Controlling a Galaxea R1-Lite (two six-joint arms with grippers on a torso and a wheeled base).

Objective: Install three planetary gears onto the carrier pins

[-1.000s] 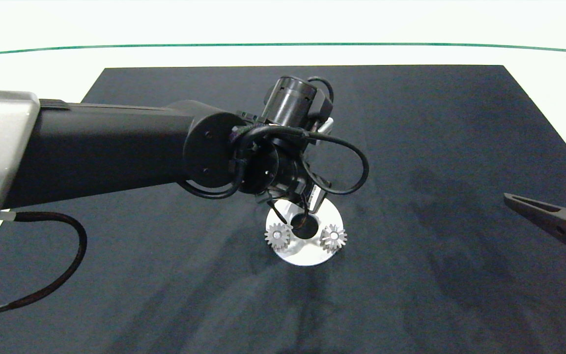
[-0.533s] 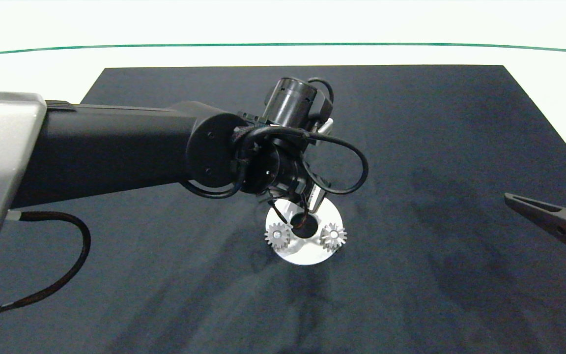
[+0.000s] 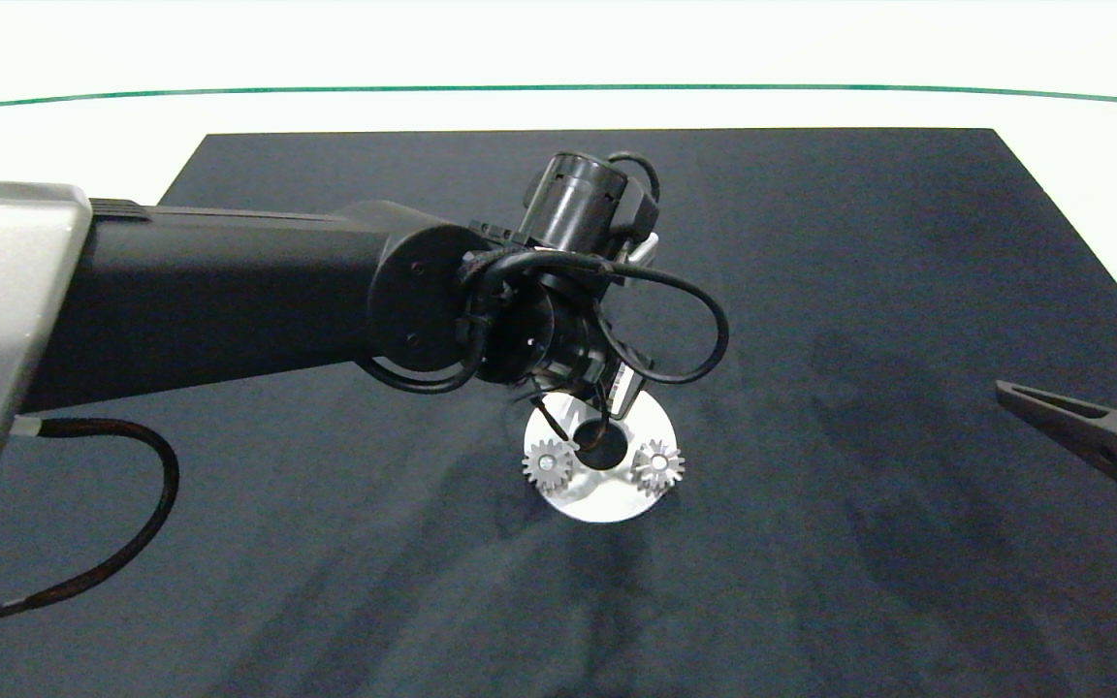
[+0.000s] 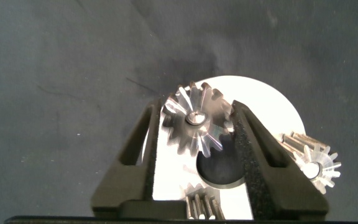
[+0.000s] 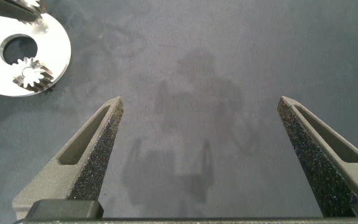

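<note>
Dark mat (image 3: 859, 291) covers the bench. Between the left gripper (image 4: 197, 134) jaws, clamped, sits a third gear (image 4: 194, 121) over the white disc (image 4: 272, 115). Two gears (image 3: 548, 465) sit on pins just beyond. Far off, the right gripper (image 5: 197, 115) jaws gape wide.

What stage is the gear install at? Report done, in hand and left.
Done: two planetary gears sit on pins of the white disc. In hand: the left gripper has the third gear between its fingers over the disc's far side; a pin tip shows in its centre hole. Left: letting go and backing off. The right gripper is open, parked over the mat's right side.
</note>
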